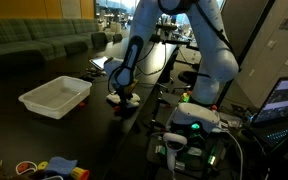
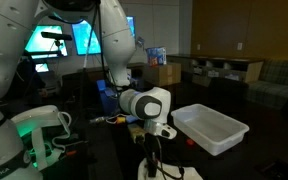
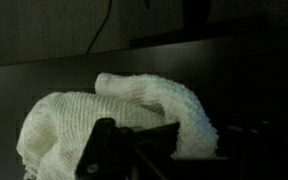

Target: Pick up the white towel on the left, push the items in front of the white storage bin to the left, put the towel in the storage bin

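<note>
The wrist view is filled by the white towel (image 3: 104, 115), a knobbly cloth bunched up, with one fold hanging down on the right. My gripper (image 3: 134, 138) is shut on the white towel, and its dark fingers (image 3: 97, 150) pinch the cloth from above. In an exterior view the gripper (image 1: 121, 93) holds the towel (image 1: 125, 98) low over the dark table, to the right of the white storage bin (image 1: 56, 96). The bin (image 2: 212, 128) looks empty. The items (image 1: 46, 167), small red, yellow and blue toys, lie at the table's near edge.
A small red thing (image 2: 191, 142) lies by the bin's near corner. Green couches (image 1: 34, 45) stand at the back. A laptop (image 1: 284, 98) and lit electronics (image 1: 189, 125) crowd the right side. Monitors (image 2: 59, 40) glow behind the arm.
</note>
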`<state>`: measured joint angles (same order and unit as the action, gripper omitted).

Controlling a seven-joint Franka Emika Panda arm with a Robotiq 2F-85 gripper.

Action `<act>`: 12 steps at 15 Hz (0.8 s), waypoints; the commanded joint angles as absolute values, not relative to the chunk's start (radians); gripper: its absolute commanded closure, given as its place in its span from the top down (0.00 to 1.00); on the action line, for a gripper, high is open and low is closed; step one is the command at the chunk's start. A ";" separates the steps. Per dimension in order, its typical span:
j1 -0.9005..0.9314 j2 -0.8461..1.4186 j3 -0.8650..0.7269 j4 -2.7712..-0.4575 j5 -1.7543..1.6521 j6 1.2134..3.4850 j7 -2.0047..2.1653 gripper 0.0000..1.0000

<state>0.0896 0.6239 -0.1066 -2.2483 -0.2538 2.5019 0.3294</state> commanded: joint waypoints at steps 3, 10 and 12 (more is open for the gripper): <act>0.138 0.710 0.021 -2.164 -0.213 2.457 0.161 0.03; 0.214 0.776 0.108 -2.006 -0.221 2.437 0.036 0.03; 0.239 0.797 0.132 -1.962 -0.232 2.453 -0.017 0.03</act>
